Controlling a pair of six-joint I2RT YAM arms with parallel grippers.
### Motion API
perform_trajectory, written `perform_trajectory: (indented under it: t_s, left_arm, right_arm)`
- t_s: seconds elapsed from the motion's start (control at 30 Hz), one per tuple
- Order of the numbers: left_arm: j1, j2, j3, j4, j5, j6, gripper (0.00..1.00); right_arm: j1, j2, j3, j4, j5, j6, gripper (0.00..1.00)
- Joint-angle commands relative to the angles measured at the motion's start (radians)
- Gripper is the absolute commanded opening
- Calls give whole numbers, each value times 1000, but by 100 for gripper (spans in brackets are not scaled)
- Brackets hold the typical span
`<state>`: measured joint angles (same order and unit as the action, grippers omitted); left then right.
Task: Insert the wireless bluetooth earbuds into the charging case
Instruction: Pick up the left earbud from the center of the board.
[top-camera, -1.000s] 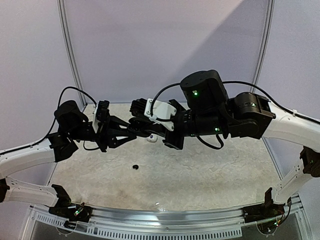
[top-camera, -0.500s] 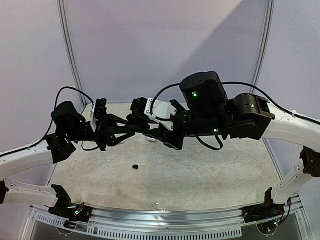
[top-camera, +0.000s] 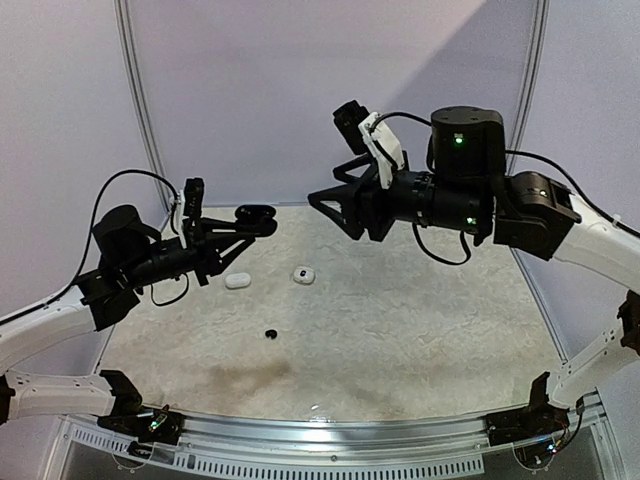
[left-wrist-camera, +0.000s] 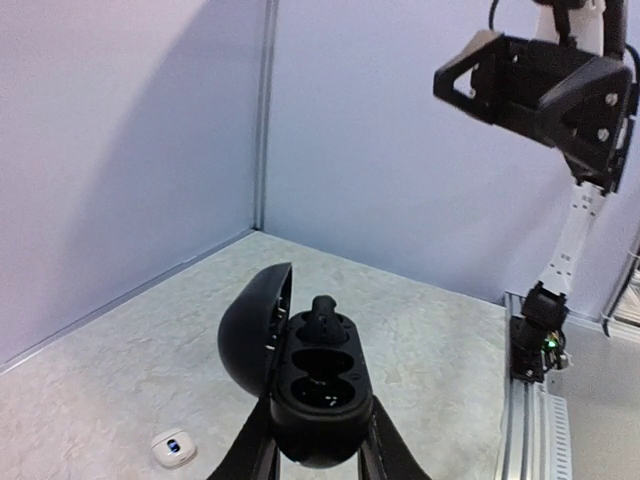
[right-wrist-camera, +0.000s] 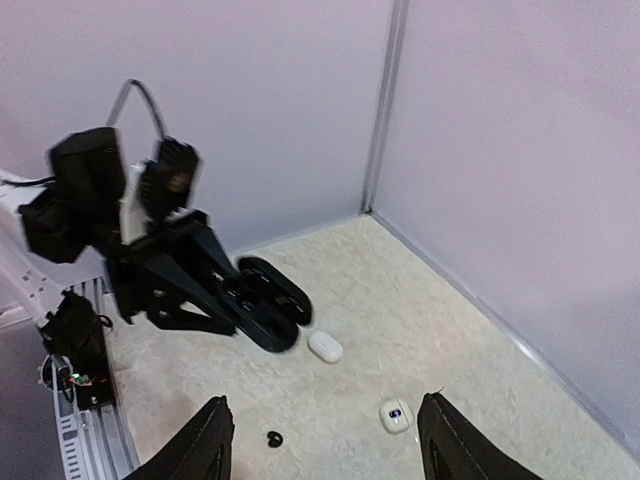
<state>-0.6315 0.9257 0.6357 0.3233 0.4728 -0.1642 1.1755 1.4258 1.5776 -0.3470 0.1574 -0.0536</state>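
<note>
High above the table (top-camera: 400, 330), right tool (top-camera: 328, 212) gapes empty; left tool (top-camera: 240, 228) clamps black case (left-wrist-camera: 320, 390).

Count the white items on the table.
2: a plain pebble near the held black case, and a blue-dotted one just right of it. Others may hide under the arms.

Pale mottled table (top-camera: 420, 330): white pebble case (top-camera: 238, 281), dark-spotted white piece (top-camera: 303, 273), small black earbud (top-camera: 270, 333).

The small black piece (top-camera: 270, 333) is too tiny to identify, and the wrist views' bottom edges cut off the left gripper (left-wrist-camera: 315, 445) under the black case (left-wrist-camera: 310, 390) and the right gripper (right-wrist-camera: 327, 400).
</note>
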Motion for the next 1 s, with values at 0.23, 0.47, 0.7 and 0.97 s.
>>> perform_trajectory:
  t_s: [0.23,0.47,0.7,0.97]
  left_arm:
    - [82,-152,-31,-212,-362,-67,0]
    - [90,-201,-51,-220,-404,-31,0]
    - [89,-206,-62,-201,-373,-25,0]
    - [91,-193,-65,-187,-358,-28,0]
  right_arm:
    - [-78,511,206,-270,-126,346,55]
    - [-79,831,430,-348,-197,416,46]
    - [-78,1027,547,-367,-207,435,40]
    - [-78,1072,521,-343,-232,441,30]
